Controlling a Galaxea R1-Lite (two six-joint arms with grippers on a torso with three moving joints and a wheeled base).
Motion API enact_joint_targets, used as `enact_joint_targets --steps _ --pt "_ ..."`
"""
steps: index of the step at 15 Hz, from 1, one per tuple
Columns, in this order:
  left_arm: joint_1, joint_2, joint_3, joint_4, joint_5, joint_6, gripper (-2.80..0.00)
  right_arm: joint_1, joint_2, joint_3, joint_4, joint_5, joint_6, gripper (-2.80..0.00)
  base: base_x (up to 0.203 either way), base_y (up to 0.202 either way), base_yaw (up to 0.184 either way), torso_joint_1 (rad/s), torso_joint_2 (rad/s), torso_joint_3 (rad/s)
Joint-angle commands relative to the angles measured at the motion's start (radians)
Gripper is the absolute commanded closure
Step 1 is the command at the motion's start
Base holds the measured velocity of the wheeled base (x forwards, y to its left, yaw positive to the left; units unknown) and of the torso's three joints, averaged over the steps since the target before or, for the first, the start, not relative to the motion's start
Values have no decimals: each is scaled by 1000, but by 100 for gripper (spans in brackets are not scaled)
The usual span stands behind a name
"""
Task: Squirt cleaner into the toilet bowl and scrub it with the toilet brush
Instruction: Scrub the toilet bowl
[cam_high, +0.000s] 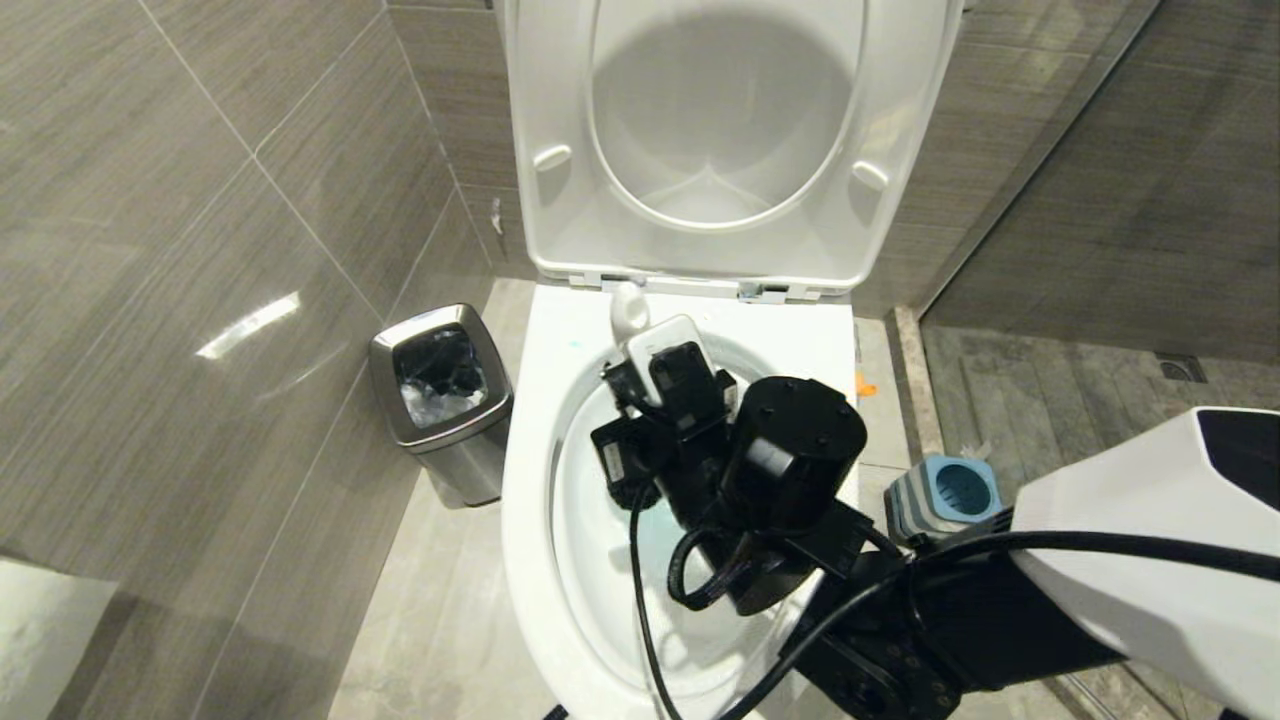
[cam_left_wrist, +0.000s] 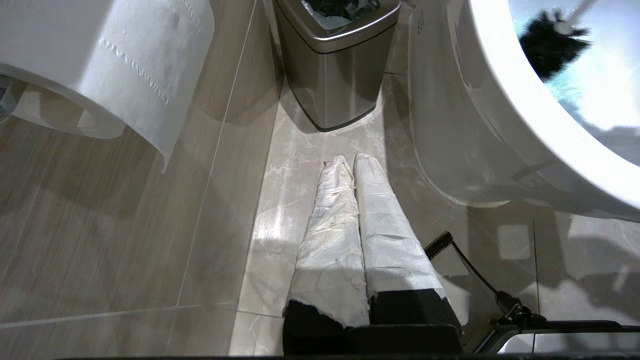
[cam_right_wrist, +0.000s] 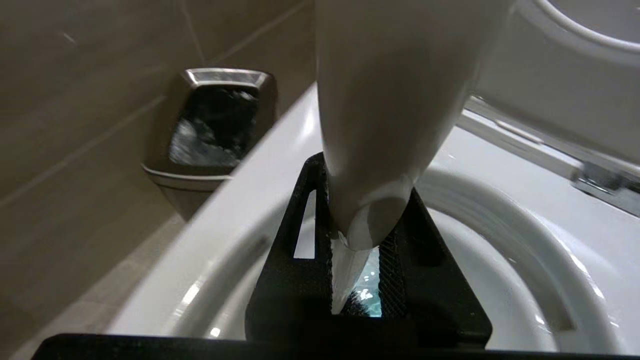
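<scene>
the right gripper (cam_right_wrist: 357, 260) is clamped on the white handle of the toilet brush (cam_right_wrist: 385, 115) – its black bristle head down inside the toilet bowl (cam_high: 530, 520), in water tinted blue by the cleaner (cam_left_wrist: 570, 92). the left gripper (cam_left_wrist: 352, 162) hangs closed and empty over the floor beside the steel bin (cam_left_wrist: 332, 65).

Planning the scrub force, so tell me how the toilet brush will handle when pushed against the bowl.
The toilet brush handle looks like smooth, glossy plastic, so it may slip or twist between the right gripper fingers. It is long and slim, so probably light and slightly bendy under push. The black bristle head looks soft and should give against the toilet bowl.
</scene>
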Motion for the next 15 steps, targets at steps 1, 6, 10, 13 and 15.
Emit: enact_joint_targets --steps 1,6,10,13,15 --pt "0 -1 0 0 1 0 0 44 58 -89 0 -7 2 0 0 0 0 0 0 0" --pt "0 -1 0 0 1 0 0 19 74 -151 45 -25 0 0 0 0 0 0 0 0" --pt "0 -1 0 0 1 0 0 -62 76 -143 46 -28 -5 0 0 0 0 0 0 0" --pt "0 -1 0 0 1 0 0 -97 73 -150 47 -26 -5 0 0 0 0 0 0 0" --pt "0 -1 0 0 1 0 0 -101 86 -145 49 -25 -5 0 0 0 0 0 0 0"
